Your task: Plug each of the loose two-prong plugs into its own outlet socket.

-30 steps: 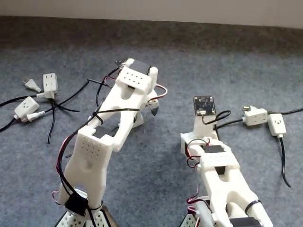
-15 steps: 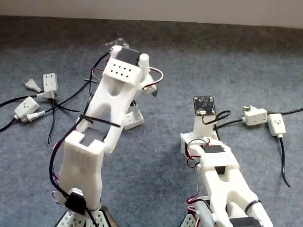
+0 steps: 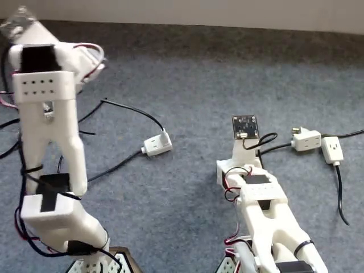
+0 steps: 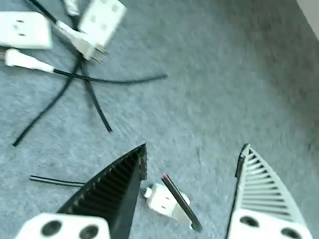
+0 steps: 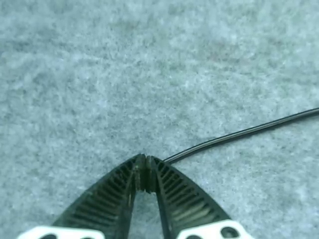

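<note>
My left gripper (image 4: 193,149) hangs open above the carpet with nothing between its fingers. Beyond it lie two white outlet sockets (image 4: 25,30) (image 4: 102,15) and three loose two-prong plugs (image 4: 82,45) (image 4: 20,59) among crossing black cords. In the high view the left arm (image 3: 48,114) stands at the far left and covers that cluster. A white socket block (image 3: 156,145) on a black cord lies mid-carpet, also visible below the left gripper (image 4: 160,199). My right gripper (image 5: 144,162) is shut on nothing, low over the carpet beside a black cord (image 5: 239,133).
Two more white socket blocks (image 3: 307,139) (image 3: 333,149) with black cords lie at the right, beyond the right arm (image 3: 259,196). Grey carpet stretches between the arms and toward the back wall.
The left arm has swung from the middle of the carpet to the far left, uncovering the white socket block it stood over. The right arm has kept still.
</note>
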You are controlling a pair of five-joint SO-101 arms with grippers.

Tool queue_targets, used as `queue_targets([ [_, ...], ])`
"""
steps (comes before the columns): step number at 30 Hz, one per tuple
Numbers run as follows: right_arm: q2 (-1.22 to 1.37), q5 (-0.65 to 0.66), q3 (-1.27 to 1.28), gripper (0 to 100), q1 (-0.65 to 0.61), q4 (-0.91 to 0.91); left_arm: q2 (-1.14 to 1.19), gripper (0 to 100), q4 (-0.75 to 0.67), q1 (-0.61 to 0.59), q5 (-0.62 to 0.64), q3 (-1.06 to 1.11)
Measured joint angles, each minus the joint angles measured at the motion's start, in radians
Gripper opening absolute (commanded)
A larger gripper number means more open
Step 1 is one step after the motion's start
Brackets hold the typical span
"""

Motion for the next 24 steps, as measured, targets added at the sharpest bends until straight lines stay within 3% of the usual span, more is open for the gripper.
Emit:
queue_targets([
  [4, 0.000, 0.000, -0.002, 0.9, -0.044, 0.008, 0.006, 29, 0.000, -0.196, -0.006, 0.017],
  [11, 0.000, 0.000, -0.189, 3.3, -0.227, 0.206, 0.132, 29, 0.000, -0.462, -0.167, 0.028],
  [17, 0.002, 0.000, -0.287, 15.2, -0.413, 0.235, 0.279, 29, 0.000, -0.574, -0.226, 0.028],
  [24, 0.003, 0.000, -0.301, 16.3, -0.582, 0.160, 0.367, 29, -0.002, -0.603, -0.230, 0.028],
])
